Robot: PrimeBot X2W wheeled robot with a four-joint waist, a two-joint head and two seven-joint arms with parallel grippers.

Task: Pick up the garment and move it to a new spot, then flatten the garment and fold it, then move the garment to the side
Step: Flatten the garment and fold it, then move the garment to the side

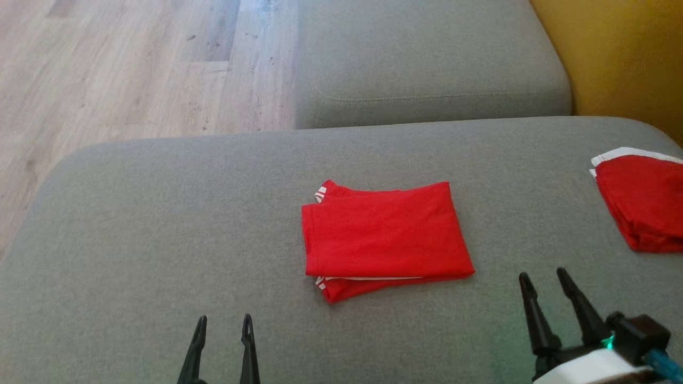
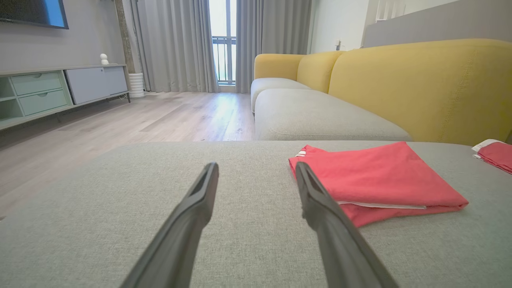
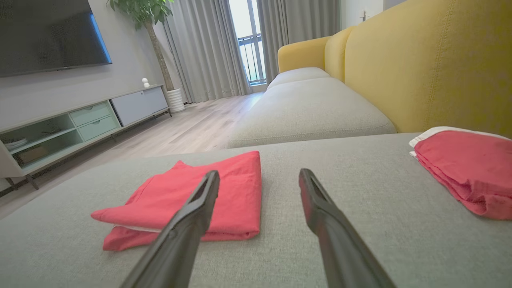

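Observation:
A red garment [image 1: 385, 237] with white trim lies folded into a neat rectangle in the middle of the grey sofa cushion [image 1: 160, 240]. In the left wrist view the garment [image 2: 376, 180] sits just right of my fingers; in the right wrist view the garment [image 3: 192, 200] is ahead and to the left. My left gripper [image 1: 224, 322] stands open at the lower left, short of the garment, with nothing in it. My right gripper [image 1: 544, 280] is open too, off the garment's near right corner and holding nothing.
A second red garment with a white edge [image 1: 643, 200] lies folded at the cushion's right end. Another grey seat [image 1: 427, 58] and the yellow backrest [image 1: 619, 53] lie beyond. Wooden floor [image 1: 117, 69] runs to the left, with a TV cabinet [image 3: 80, 124] across the room.

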